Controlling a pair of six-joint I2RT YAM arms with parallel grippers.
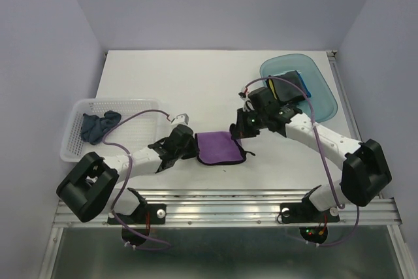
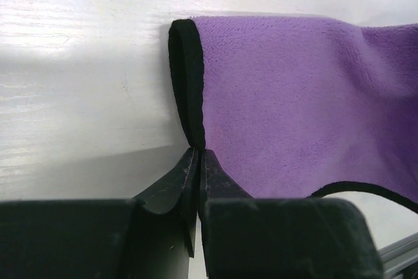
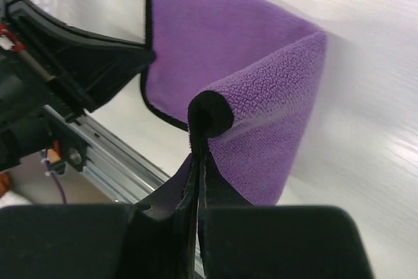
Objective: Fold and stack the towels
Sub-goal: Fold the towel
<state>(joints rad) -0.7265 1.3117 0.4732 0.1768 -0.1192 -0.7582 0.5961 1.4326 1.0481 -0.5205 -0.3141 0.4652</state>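
You were working at a white table (image 1: 196, 83) boxed in by plain pale lilac walls (image 1: 222, 4) at the back and both sides. A ribbed metal rail (image 1: 228, 202) ran along your near edge. The light was even, throwing only soft shadows.

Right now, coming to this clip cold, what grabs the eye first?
The purple towel at the near middle of the table, with the left pincer and right pincer each shut on its black edging from opposite sides, the right side raised in a curl. Next, the teal tray at the far right holding a folded dark grey towel, and the white basket at the left with a crumpled dark cloth inside.
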